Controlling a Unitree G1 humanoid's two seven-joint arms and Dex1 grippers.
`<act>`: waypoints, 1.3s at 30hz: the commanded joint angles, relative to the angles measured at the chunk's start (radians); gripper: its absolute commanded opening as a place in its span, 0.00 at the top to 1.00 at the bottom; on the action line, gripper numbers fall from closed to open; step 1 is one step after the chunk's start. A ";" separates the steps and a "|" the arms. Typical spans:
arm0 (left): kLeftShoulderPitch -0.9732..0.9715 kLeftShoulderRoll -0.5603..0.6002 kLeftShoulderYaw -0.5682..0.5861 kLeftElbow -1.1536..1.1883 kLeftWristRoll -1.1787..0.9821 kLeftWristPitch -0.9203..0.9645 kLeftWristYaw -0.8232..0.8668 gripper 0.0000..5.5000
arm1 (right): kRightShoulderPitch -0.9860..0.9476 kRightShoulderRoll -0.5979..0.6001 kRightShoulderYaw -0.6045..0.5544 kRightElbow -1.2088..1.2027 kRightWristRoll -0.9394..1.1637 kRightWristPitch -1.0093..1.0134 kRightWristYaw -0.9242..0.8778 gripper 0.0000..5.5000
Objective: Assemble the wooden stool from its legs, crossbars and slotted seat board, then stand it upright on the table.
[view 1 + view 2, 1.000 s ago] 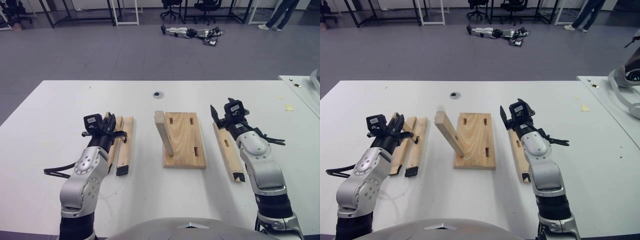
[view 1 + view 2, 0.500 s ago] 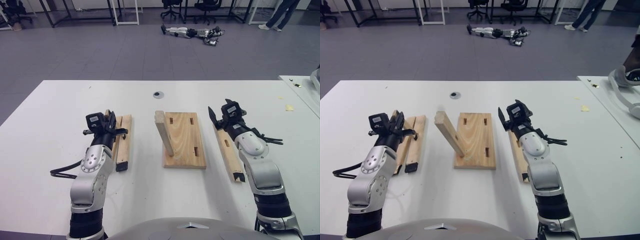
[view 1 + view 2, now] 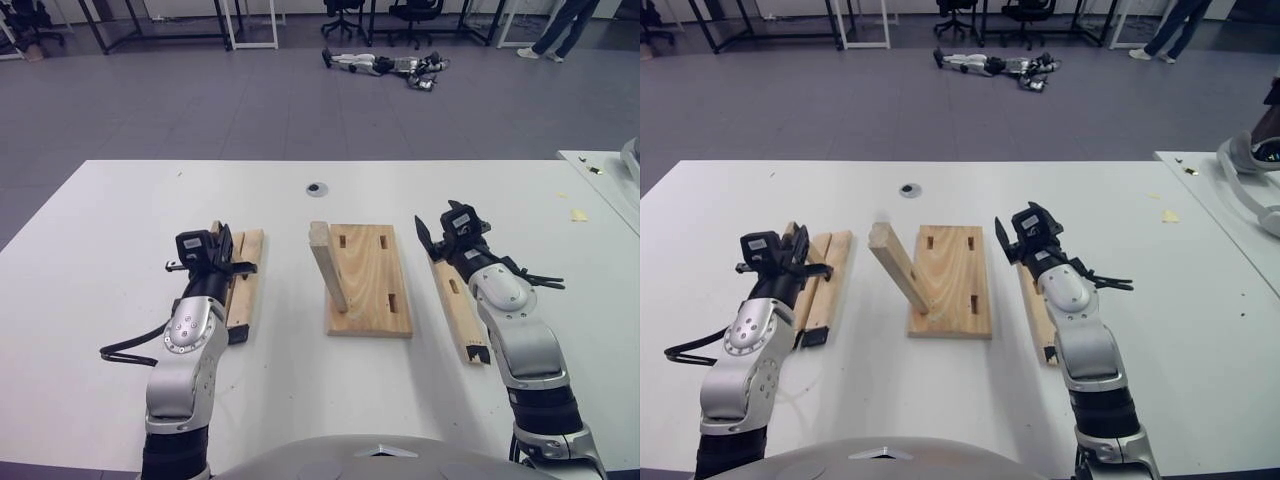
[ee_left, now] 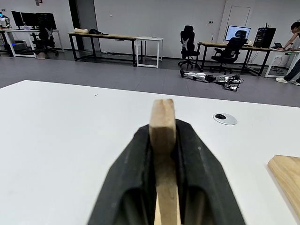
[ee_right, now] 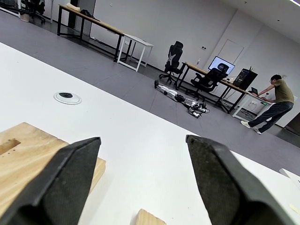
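The slotted seat board [image 3: 372,285] lies flat at the table's middle, and one wooden leg [image 3: 328,265] stands tilted in its near-left slot. Several wooden bars [image 3: 245,278] lie side by side left of the board. My left gripper [image 3: 218,252] sits at their far end; in the left wrist view my left gripper [image 4: 162,129] is shut on a wooden bar [image 4: 162,110] standing on edge. Right of the board lies another slotted bar [image 3: 458,310]. Just above its far end, my right gripper [image 3: 440,230] is open with nothing between its fingers [image 5: 75,173].
A round cable grommet [image 3: 318,189] is set into the table behind the board. Another table's corner [image 3: 600,180] stands at the far right. Bare white tabletop stretches in front of the parts and to both sides.
My left arm has swung inward and a little to the right, and its fingers have stayed shut on the bar. The right gripper has drifted slightly left, still open.
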 commanded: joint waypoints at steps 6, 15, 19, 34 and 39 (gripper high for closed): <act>0.004 -0.025 -0.020 0.031 0.045 -0.052 -0.026 0.93 | -0.001 -0.017 0.002 0.002 -0.009 -0.002 0.026 0.38; -0.010 -0.034 -0.015 0.047 0.067 -0.097 -0.037 0.93 | -0.004 -0.017 0.013 0.008 -0.017 -0.003 0.031 0.38; 0.022 -0.025 -0.009 0.042 0.073 -0.094 -0.045 0.93 | -0.003 -0.017 0.013 0.008 -0.018 -0.002 0.032 0.38; 0.036 -0.021 -0.024 0.139 0.086 -0.185 -0.102 0.93 | -0.005 -0.014 0.013 0.018 -0.020 -0.010 0.035 0.38; 0.090 -0.029 -0.016 0.186 0.052 -0.123 -0.118 0.93 | -0.006 -0.016 0.012 0.018 -0.021 -0.005 0.037 0.38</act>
